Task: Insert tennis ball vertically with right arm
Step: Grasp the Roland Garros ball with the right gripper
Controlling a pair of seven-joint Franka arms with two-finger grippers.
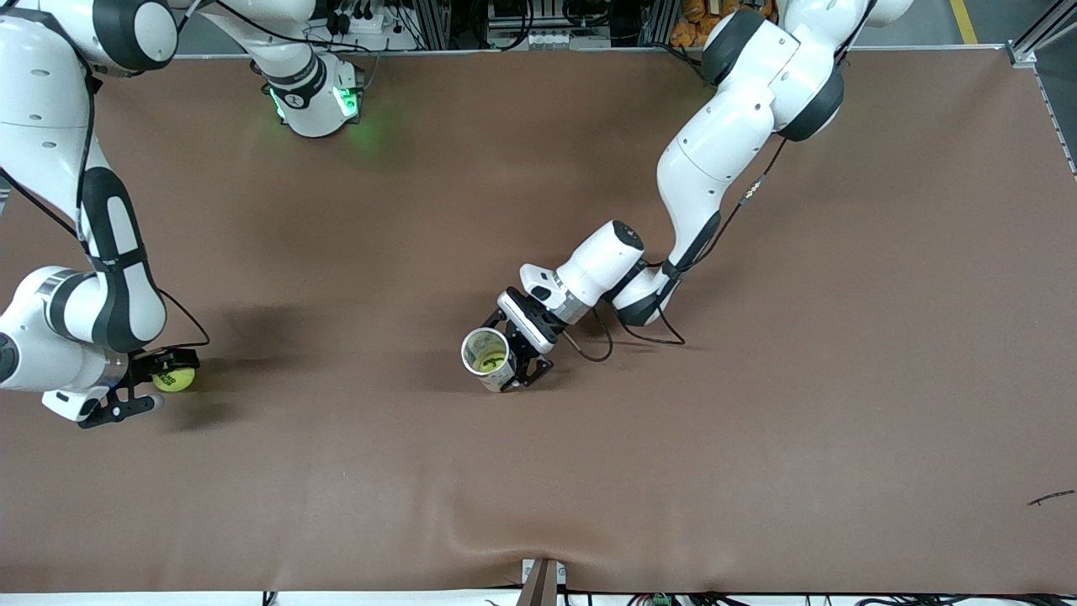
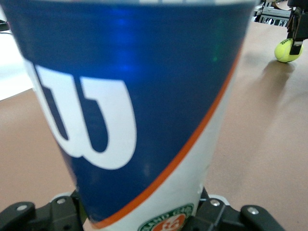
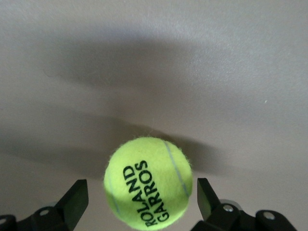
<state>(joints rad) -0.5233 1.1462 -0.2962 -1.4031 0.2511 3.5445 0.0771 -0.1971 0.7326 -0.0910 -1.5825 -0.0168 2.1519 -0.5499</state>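
Around the tennis ball [image 3: 148, 183], right gripper [image 3: 139, 202] seemingly gapes.

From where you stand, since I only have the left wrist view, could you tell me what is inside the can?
Observer: The front view shows a yellow ball at the bottom of the open can, which the left gripper holds upright.
Operator: Has the right gripper closed on the other ball?
Observer: No. The right wrist view shows the tennis ball lying between the open fingers of the right gripper, with gaps on both sides.
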